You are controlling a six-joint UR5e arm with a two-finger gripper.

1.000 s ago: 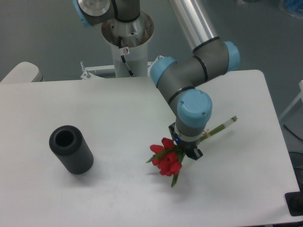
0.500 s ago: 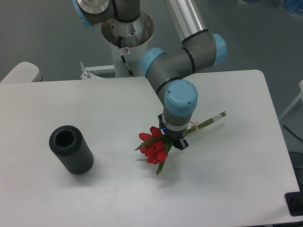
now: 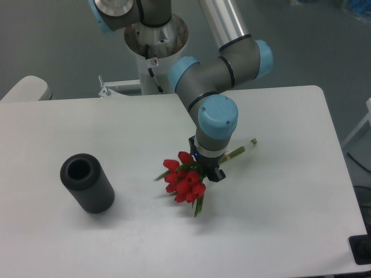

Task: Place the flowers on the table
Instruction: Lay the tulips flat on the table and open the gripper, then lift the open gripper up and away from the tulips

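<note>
The flowers (image 3: 184,180) are a small bunch of red tulips with green leaves. Their pale stems (image 3: 242,148) stick out to the upper right behind the wrist. My gripper (image 3: 206,171) points down over the middle of the white table (image 3: 116,231) and is shut on the bunch where stems meet blooms. The blooms hang just above or on the tabletop; I cannot tell which. The fingers are partly hidden by the blooms.
A dark grey hollow cylinder (image 3: 87,183) lies on the table at the left. The arm's base column (image 3: 155,40) stands behind the far edge. A black object (image 3: 362,250) sits at the front right corner.
The gripper has moved left and slightly up the table with the flowers in it. The stems now look shorter. The cylinder has not moved.
</note>
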